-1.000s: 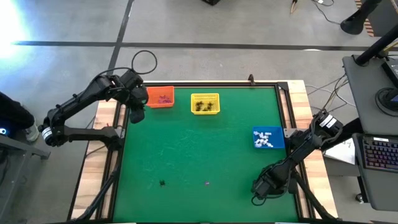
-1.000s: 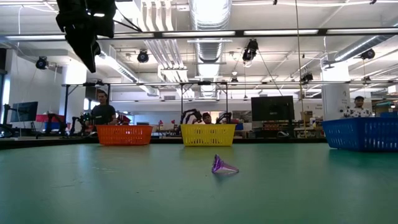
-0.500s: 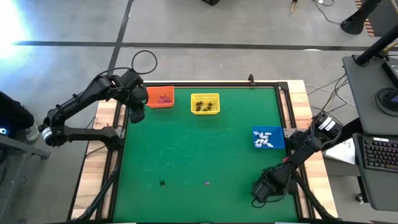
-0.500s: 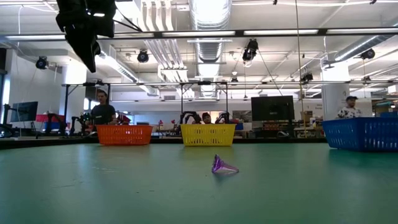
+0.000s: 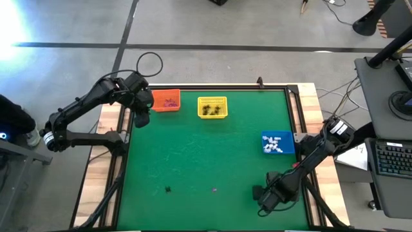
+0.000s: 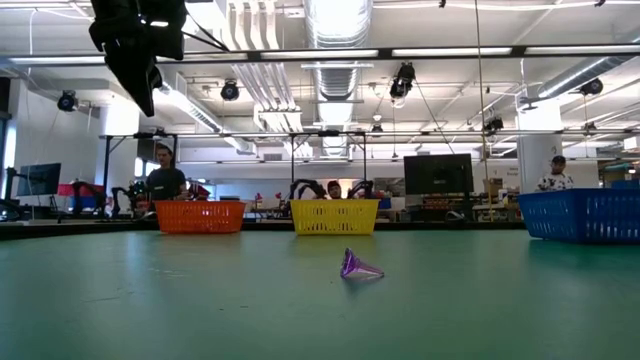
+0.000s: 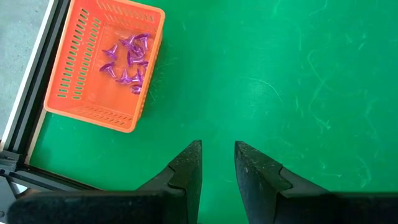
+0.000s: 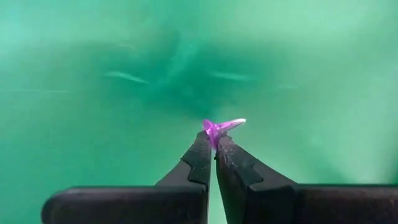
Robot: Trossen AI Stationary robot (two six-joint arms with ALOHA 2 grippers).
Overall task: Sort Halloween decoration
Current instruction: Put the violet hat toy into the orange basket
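One purple trinket (image 5: 214,189) lies on its side on the bare green desk (image 5: 206,154), near the front edge and well apart from the baskets. A black trinket (image 5: 168,189) lies a little farther toward the left arm's side. In the low view the purple trinket (image 6: 360,266) rests alone on the desk, nothing touching it.

The right tool (image 5: 257,192) is low over the desk beside this trinket, on the right arm's side, but apart from it. In the right wrist view its fingers are pressed almost together, and another purple trinket (image 8: 221,126) is gripped between the tips of the tool (image 8: 214,140).

More purple trinkets (image 7: 127,59) sit in the orange basket (image 5: 156,98), dark trinkets (image 5: 211,111) in the yellow basket (image 5: 212,100), and white trinkets (image 5: 273,143) in the blue basket (image 5: 286,145).

The left tool (image 7: 216,149) hangs above the desk beside the orange basket, its fingers a small gap apart and holding nothing.
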